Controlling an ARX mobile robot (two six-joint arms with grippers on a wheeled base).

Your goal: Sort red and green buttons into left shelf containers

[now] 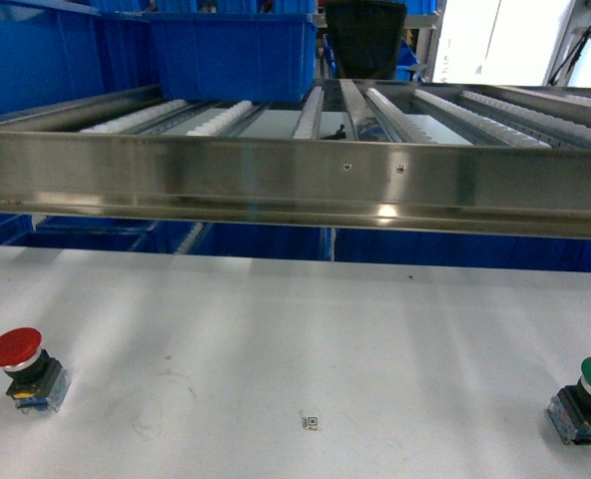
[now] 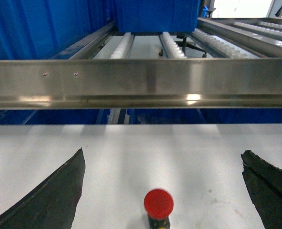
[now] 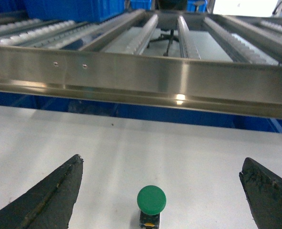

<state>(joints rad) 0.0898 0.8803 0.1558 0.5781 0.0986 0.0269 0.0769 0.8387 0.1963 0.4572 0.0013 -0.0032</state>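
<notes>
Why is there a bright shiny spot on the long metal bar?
That is lamp glare on the steel rail: in the head view right of centre, and again in both wrist views. The red button looks slightly soft in the left wrist view; the green button is sharper in the right.

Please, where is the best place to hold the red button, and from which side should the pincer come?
Probably from above. The red button stands upright on the white table, centred between the open left pincer's fingers. Grip the square base under the cap; its flat sides should hold better than the round, wider cap.
</notes>
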